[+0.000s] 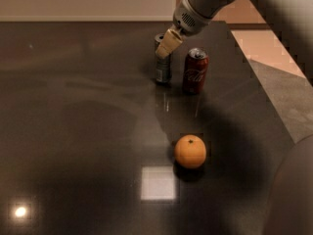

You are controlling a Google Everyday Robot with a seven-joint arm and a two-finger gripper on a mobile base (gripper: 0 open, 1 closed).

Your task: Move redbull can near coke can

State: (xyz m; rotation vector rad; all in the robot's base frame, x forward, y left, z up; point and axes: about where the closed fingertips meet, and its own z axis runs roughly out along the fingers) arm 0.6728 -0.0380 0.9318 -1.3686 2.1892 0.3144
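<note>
The redbull can (163, 66), slim and silver-grey, stands upright on the dark table (73, 111) at the back middle. The coke can (195, 71), red with white script, stands upright just to its right, a small gap between them. My gripper (167, 44) reaches down from the upper right and sits in front of the top part of the redbull can, hiding part of its rim. I cannot tell whether it touches the can.
An orange (190, 151) lies on the table nearer the camera, in front of the two cans. The table's right edge (254, 77) runs diagonally, with lighter floor (288, 92) beyond it. My arm fills the top right and lower right corners.
</note>
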